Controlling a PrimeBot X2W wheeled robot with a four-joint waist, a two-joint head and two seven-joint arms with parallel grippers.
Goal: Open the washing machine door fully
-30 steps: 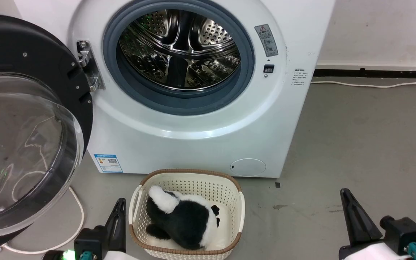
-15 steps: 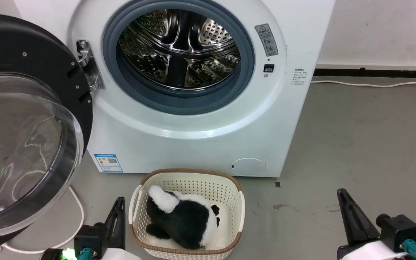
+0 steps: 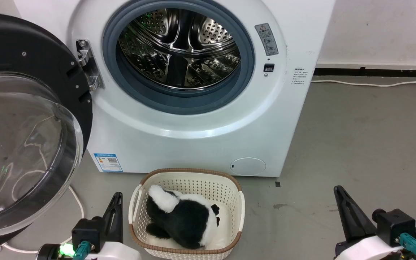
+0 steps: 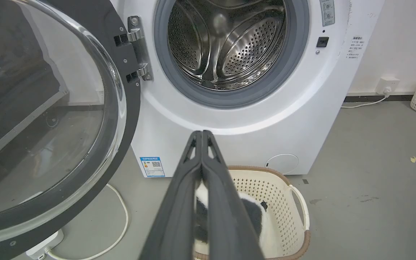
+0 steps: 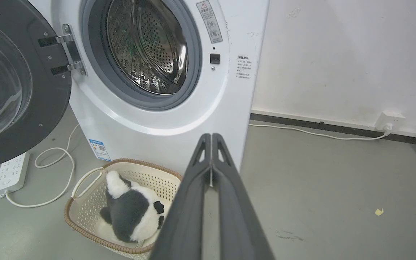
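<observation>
Head view: the washing machine door (image 3: pixel 31 43) hangs swung wide on its upright hinge (image 3: pixel 87 65), at 10 o'clock from the left pincer (image 3: pixel 117 202). The right pincer (image 3: pixel 341 202) sits well apart, off the 4 o'clock corner of the washing machine (image 3: pixel 200 144).

Left wrist view: the left pincer (image 4: pixel 202 139) has its fingers pressed together, empty, with the door (image 4: pixel 49 108) near at 9 to 10 o'clock.

Right wrist view: the right pincer (image 5: pixel 211 141) is likewise closed and empty, with the door (image 5: pixel 45 108) at 10 o'clock beyond the basket (image 5: pixel 150 177).

Any last push looks like the left arm's.
</observation>
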